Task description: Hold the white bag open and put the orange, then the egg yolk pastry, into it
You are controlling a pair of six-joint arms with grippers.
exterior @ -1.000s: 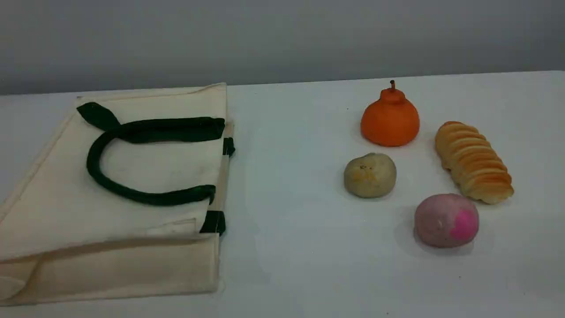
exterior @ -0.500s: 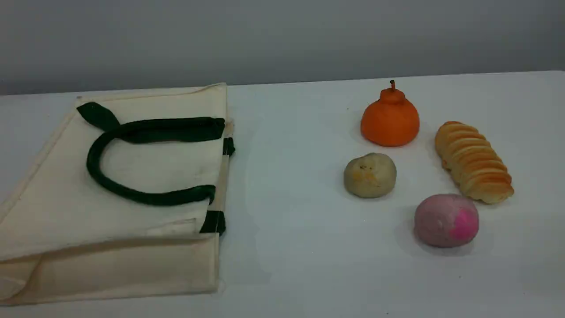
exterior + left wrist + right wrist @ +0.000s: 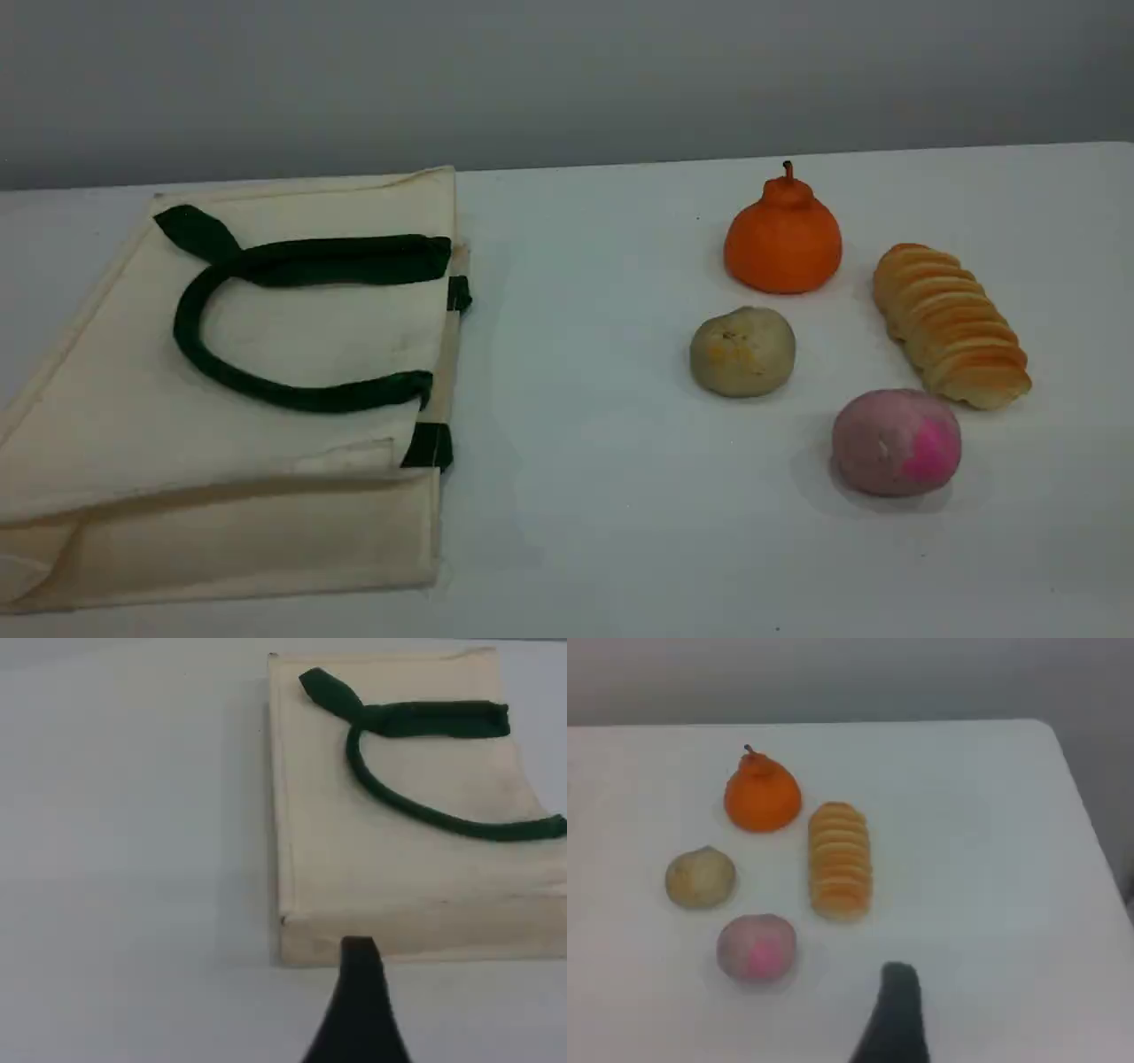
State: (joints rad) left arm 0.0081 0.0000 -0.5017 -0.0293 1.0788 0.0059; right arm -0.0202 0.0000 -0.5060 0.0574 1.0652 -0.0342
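The white bag (image 3: pixel 266 372) lies flat on its side on the left part of the white worktop (image 3: pixel 585 496). Its dark green handle (image 3: pixel 190 354) curls in a loop on top of the cloth, and small green patches (image 3: pixel 430 446) sit at the bag's right edge, where the mouth is. The mouth looks pressed shut. No words or labels can be read on the bag or on any of the food. The orange (image 3: pixel 783 239) stands on the right part of the worktop, far from the bag, with its little dark stem pointing up. The egg yolk pastry (image 3: pixel 742 351) sits just in front of the orange, a bit to the left, and the two do not touch. A golden ridged bread roll (image 3: pixel 948 323) lies to the right of the orange. A pink and purple ball (image 3: pixel 897 441) sits nearest the front, close to the end of the bread roll. In the scene view no arm shows at all. In the left wrist view the left gripper (image 3: pixel 359 1005) hangs above the worktop just by the bag's near edge, and only one dark fingertip shows. It is wide open and holds nothing. In the right wrist view the right gripper (image 3: pixel 897 1010) hangs above bare worktop, near the pink ball and well away from the orange. It is wide open too, with nothing in it.
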